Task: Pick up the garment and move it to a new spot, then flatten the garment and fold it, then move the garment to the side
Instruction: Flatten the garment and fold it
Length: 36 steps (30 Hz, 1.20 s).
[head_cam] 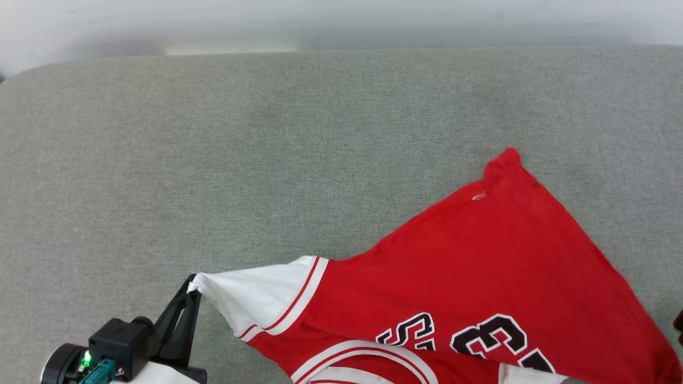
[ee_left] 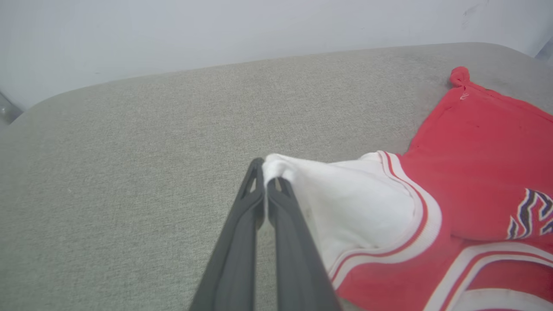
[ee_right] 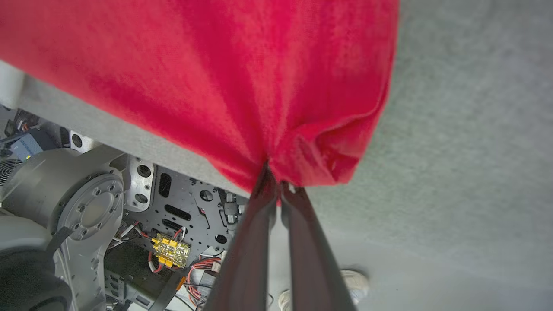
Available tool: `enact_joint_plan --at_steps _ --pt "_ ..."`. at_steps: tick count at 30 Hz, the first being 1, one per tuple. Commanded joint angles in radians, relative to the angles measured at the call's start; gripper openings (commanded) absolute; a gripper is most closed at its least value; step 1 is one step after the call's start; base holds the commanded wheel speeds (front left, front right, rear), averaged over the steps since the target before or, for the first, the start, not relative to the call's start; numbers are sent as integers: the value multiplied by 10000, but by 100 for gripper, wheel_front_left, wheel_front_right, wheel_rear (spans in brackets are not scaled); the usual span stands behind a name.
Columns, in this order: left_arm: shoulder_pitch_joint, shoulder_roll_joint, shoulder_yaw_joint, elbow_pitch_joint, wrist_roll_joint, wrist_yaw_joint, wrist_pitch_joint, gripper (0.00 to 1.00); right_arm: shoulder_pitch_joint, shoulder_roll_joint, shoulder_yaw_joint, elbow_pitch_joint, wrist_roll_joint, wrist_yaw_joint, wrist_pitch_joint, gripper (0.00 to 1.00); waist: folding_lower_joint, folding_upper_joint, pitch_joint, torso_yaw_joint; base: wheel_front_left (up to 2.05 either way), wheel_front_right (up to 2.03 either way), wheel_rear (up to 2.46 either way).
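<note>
The garment (head_cam: 480, 266), a red jersey-style shirt with white sleeves, striped trim and black lettering, lies spread at the lower right of the grey padded table (head_cam: 267, 133). My left gripper (head_cam: 191, 285) is shut on the tip of its white sleeve (ee_left: 345, 203), at the lower left of the head view; the dark fingers (ee_left: 276, 216) pinch the cloth at their ends. In the right wrist view my right gripper (ee_right: 274, 179) is shut on a bunched red edge of the garment (ee_right: 259, 77), which lies just inside the table's edge.
The grey table surface stretches far up and left, with a pale wall (head_cam: 341, 21) behind it. Below the table edge, the right wrist view shows the robot's metal base (ee_right: 86, 203) with wiring, and a foot in a light shoe (ee_right: 354, 280) on the floor.
</note>
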Motion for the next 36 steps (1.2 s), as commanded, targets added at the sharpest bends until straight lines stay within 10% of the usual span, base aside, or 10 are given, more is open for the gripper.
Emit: enact_joint_plan --at_steps 1,4,5,19,36 --pt "71 45 51 -38 34 30 -46 0 293 157 -124 55 31 -7 -143 0 1 -1 26 -26 0 0 0" --pt "75 94 78 -63 42 38 -50 0 680 548 -552 161 -64 -7 -481 14 1 -1 38 -81 0 0 0" --pt "70 102 80 -66 40 41 -44 0 678 620 -778 165 -108 -9 -562 100 1 -1 22 -98 0 0 0" --pt "-321 -59 -129 -178 199 -65 96 0 -1748 355 -3533 -1874 -1251 -7 545 100 1 -1 157 231 0 0 0" --pt "-1836 -1032 -541 267 717 -722 102 0 -7264 2330 -394 -171 -3238 -7 3912 100 1 -1 1976 1530 0 0 0"
